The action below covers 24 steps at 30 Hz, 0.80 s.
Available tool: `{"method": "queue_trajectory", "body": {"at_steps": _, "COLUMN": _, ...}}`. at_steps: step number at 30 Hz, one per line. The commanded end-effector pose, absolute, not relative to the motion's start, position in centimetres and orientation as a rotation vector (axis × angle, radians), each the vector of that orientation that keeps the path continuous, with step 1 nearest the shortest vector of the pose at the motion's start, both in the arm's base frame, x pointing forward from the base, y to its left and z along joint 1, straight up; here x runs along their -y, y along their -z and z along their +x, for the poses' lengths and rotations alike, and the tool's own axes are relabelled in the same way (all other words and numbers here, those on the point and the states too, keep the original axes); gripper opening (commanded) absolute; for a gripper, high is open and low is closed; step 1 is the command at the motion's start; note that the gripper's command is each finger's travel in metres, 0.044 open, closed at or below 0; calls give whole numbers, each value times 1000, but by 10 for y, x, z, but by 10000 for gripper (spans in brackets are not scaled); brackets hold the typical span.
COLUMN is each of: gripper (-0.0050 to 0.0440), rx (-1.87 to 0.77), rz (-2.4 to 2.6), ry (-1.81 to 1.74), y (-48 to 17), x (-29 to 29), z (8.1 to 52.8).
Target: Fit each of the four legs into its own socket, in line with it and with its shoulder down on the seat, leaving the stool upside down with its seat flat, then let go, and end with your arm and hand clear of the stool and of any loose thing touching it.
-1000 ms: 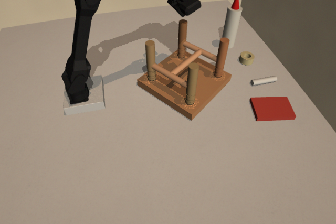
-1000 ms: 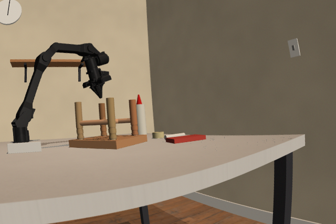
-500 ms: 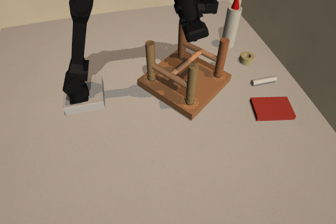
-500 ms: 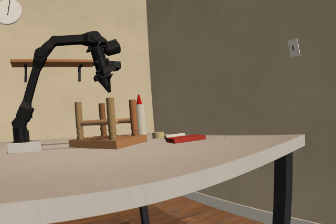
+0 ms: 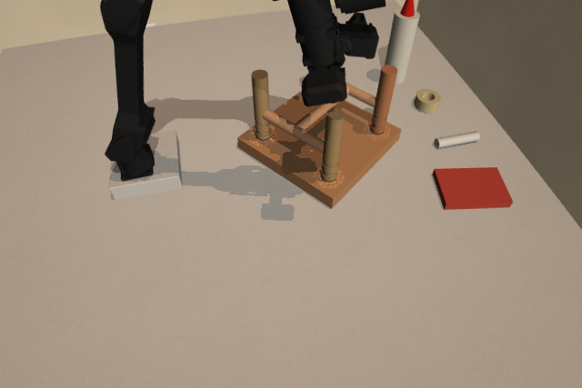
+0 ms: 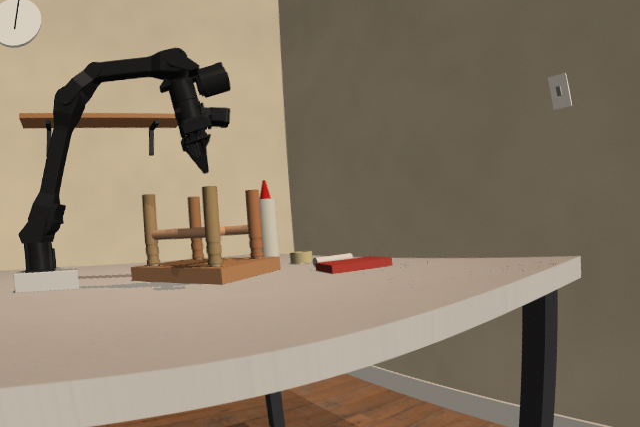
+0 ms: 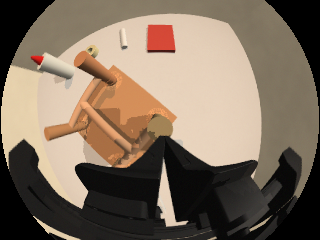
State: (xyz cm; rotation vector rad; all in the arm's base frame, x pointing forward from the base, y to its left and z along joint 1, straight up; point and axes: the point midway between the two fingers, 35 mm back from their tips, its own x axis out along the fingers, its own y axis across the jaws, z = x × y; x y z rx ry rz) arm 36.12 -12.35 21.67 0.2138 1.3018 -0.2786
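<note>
The seat [image 5: 359, 154] [image 6: 178, 276] [image 7: 134, 97] lies flat, upside down. An olive front leg [image 5: 333, 146] [image 6: 211, 220] [image 7: 160, 129], an olive left leg [image 5: 260, 99] [image 6: 149, 223], a reddish right leg [image 5: 385, 97] [image 6: 253, 220] [image 7: 95, 68] and a reddish back leg [image 6: 194, 220] [image 7: 62, 131] stand upright at its corners, bases at the seat. Socket insides are hidden. Stretchers run between the legs. My gripper [image 6: 206, 171] [image 7: 163, 139] is shut and empty, above the leg tops. In the top view its body hides the back leg. In the wrist view its fingers hide the left leg.
A white cylinder [image 5: 400, 47] [image 6: 269, 228] [image 7: 58, 67] with a red cone stands behind the right leg. A beige ring [image 5: 426, 101] [image 6: 300, 257], a white rod [image 5: 457, 139] [image 7: 123, 38] and a red block [image 5: 472, 188] [image 6: 354, 264] [image 7: 161, 38] lie right of the stool.
</note>
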Motion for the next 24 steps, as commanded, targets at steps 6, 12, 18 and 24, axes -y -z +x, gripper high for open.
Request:
{"method": "queue_trajectory", "body": {"at_steps": 6, "gripper": 0, "rx": -1304, "rz": 217, "ry": 280, "y": -199, "x": 122, "z": 358}}
{"method": "queue_trajectory", "body": {"at_steps": 12, "gripper": 0, "rx": -1304, "rz": 217, "ry": 280, "y": -193, "x": 123, "z": 359}}
{"method": "queue_trajectory", "body": {"at_steps": 18, "gripper": 0, "rx": -1304, "rz": 217, "ry": 280, "y": -187, "x": 123, "z": 359}}
{"method": "queue_trajectory", "body": {"at_steps": 24, "gripper": 0, "rx": -1304, "rz": 217, "ry": 280, "y": -183, "x": 123, "z": 359}}
